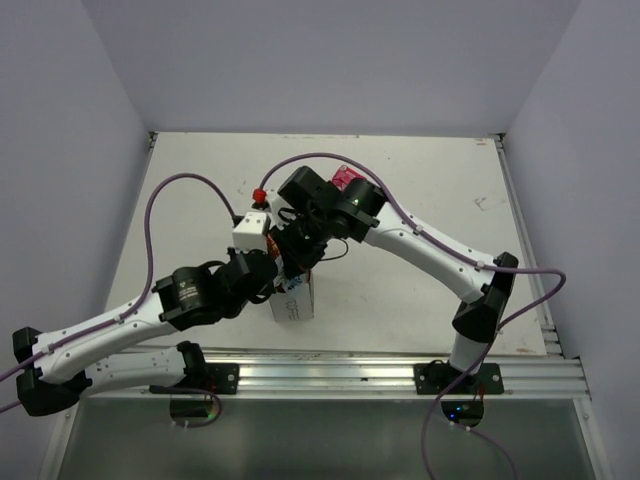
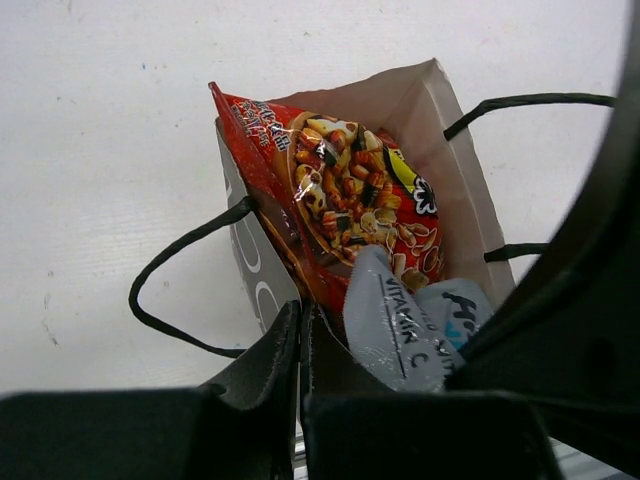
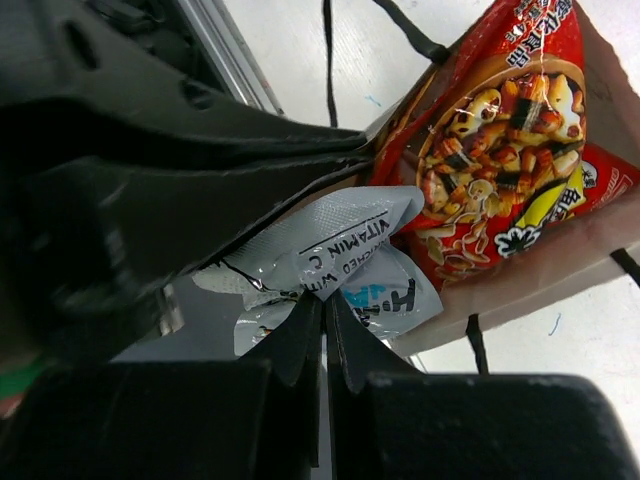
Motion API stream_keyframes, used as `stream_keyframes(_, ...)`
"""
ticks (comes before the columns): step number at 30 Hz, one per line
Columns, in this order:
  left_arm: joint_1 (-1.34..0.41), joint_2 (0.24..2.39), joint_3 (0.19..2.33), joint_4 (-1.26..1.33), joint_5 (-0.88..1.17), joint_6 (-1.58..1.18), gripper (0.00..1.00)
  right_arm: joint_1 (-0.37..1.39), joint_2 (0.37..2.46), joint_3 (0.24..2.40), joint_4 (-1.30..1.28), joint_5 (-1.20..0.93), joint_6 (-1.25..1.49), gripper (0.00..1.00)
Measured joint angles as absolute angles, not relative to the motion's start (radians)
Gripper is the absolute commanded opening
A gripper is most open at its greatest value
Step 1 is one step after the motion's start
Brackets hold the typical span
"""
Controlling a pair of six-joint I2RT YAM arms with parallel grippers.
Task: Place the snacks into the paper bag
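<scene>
Red-orange packet (image 2: 340, 200) is in the paper bag (image 2: 420, 110), right gripper (image 3: 322, 318) pinching the pale blue packet (image 3: 330, 250) at its mouth, left gripper (image 2: 303, 325) clamped on the rim, pink packet (image 1: 345, 178) waiting on the bench (image 1: 430, 180).

The red-orange packet (image 2: 340, 200) is glossy crinkled foil, the pale blue packet (image 2: 390, 320) silvery foil, the paper bag (image 2: 420, 110) matt white paper, the desk (image 2: 100, 150) smooth matt white, the left end effector (image 2: 303, 320) matt black plastic.
</scene>
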State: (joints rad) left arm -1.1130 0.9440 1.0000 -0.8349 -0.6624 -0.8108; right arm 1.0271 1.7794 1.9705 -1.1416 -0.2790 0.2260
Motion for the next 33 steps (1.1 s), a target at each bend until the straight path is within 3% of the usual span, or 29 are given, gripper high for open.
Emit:
stream_keyframes(22, -1.108, 0.897, 0.990, -0.906, -0.685, -0.820, 0.00, 1.029, 1.976, 2.160, -1.143, -0.152, 0.181, 0.00)
stream_keyframes(29, -1.108, 0.889, 0.985, -0.906, -0.685, -0.820, 0.00, 1.029, 1.981, 2.120, -1.111, -0.148, 0.182, 0.00)
stream_keyframes(33, -1.108, 0.885, 0.983, -0.899, -0.682, -0.820, 0.00, 1.034, 1.954, 1.976, -1.055, -0.149, 0.182, 0.00)
